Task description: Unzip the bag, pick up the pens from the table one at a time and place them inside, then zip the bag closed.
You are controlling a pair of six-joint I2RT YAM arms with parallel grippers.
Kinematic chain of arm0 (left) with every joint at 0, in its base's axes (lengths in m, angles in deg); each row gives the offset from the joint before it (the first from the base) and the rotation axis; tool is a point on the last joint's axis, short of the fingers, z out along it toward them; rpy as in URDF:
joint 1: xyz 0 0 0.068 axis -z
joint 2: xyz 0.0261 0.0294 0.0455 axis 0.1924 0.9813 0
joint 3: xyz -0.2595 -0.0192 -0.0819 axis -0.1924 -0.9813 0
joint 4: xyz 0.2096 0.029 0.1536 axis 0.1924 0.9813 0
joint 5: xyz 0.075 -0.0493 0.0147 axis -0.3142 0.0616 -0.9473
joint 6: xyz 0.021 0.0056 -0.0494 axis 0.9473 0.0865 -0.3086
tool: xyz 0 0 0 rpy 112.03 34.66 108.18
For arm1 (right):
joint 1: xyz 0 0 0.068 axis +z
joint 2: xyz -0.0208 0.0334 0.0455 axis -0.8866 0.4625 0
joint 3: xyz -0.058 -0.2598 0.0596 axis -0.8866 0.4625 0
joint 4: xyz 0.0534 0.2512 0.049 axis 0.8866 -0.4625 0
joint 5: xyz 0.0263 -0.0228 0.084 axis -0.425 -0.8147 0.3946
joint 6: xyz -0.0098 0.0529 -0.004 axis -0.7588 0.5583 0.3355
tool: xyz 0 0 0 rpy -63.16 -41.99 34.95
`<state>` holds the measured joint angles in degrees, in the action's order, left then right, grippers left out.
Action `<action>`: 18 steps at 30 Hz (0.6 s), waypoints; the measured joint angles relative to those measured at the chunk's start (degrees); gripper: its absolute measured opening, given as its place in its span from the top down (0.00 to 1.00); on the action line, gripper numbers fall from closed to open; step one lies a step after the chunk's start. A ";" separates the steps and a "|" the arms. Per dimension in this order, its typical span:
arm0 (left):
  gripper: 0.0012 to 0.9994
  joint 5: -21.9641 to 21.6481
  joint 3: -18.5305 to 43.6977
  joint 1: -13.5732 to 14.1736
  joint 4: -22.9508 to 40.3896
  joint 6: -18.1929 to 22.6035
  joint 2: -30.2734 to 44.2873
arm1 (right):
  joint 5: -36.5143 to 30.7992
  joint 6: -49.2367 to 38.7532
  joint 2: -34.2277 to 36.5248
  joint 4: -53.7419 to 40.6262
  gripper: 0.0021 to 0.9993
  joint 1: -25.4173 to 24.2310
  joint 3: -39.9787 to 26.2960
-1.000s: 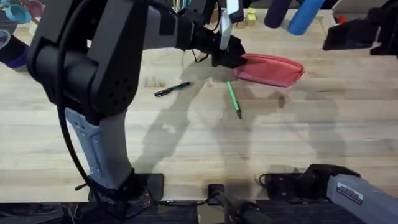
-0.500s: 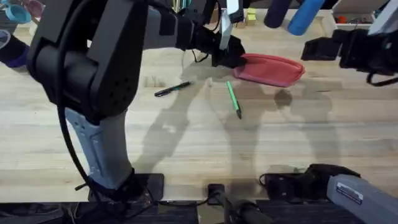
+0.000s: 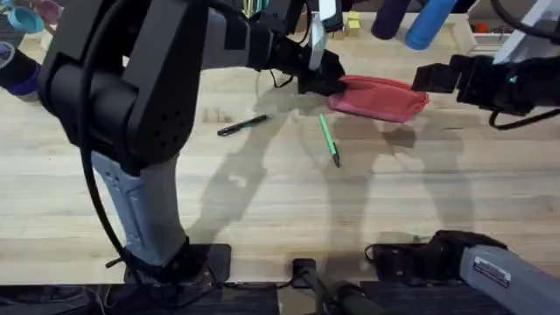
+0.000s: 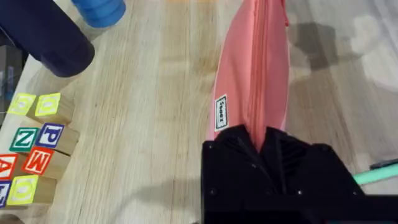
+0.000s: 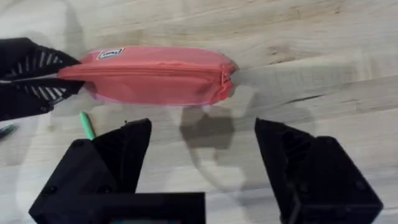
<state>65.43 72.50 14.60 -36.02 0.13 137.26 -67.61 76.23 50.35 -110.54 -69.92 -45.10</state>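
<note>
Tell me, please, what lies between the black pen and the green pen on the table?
Only bare table wood and arm shadow lie between the black pen and the green pen, as the overhead view shows.

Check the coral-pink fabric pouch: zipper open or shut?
Shut. The coral-pink fabric pouch shows an unbroken zipper seam, its pull at the end away from the left gripper, which clamps the other end.

Bag [image 5: 155, 78]: soft matt coral cloth, stitched zipper seam, small sewn label. Table [image 3: 262, 210]: light wood, smooth, plank seams and grain visible. Green pen [image 3: 328, 139]: smooth plastic. Left gripper [image 4: 267, 165] fingers: matt black ribbed plastic. Lettered blocks [image 4: 34, 149]: painted wood.
</note>
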 joint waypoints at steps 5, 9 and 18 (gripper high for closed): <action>0.96 0.00 0.00 0.00 0.01 0.00 0.00 | -0.01 0.02 0.00 2.57 0.00 0.00 2.23; 0.96 0.00 0.00 0.00 0.02 0.00 0.00 | -0.02 0.02 -0.02 5.34 0.00 0.00 4.63; 0.96 0.00 0.00 0.00 0.01 0.00 0.00 | -0.04 -0.65 2.25 9.02 0.00 0.00 7.35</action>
<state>65.43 72.50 14.60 -36.01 0.13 137.26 -67.65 75.58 52.60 -101.52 -69.92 -37.75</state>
